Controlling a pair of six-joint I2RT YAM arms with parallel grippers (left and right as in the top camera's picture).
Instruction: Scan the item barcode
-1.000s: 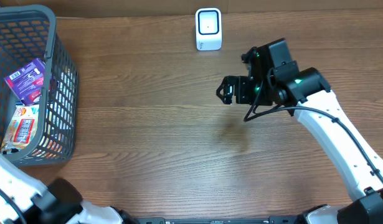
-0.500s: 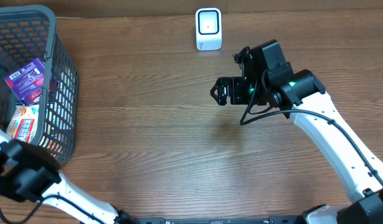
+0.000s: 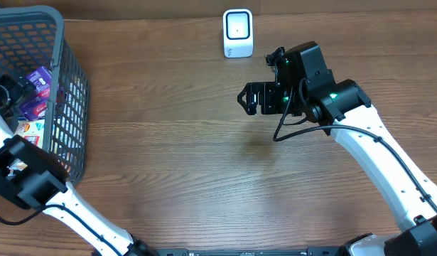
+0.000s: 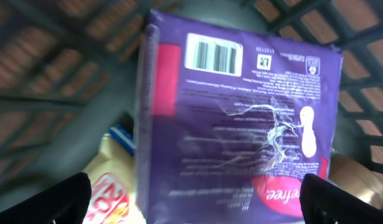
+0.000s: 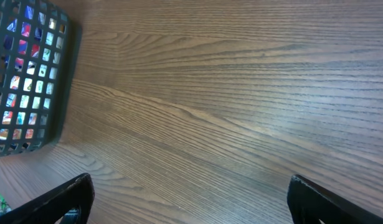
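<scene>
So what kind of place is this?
Probably a pretend shop checkout: a grey shopping basket, a small white scanner on the wooden table, and a purple packet with a barcode.

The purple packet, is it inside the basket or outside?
Inside: the purple packet lies within the grey basket, beside an orange packet.

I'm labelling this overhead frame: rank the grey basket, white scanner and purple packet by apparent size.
1. grey basket, clearly largest.
2. white scanner and purple packet: about alike; the packet is partly covered, so I leave them unranked.
</scene>
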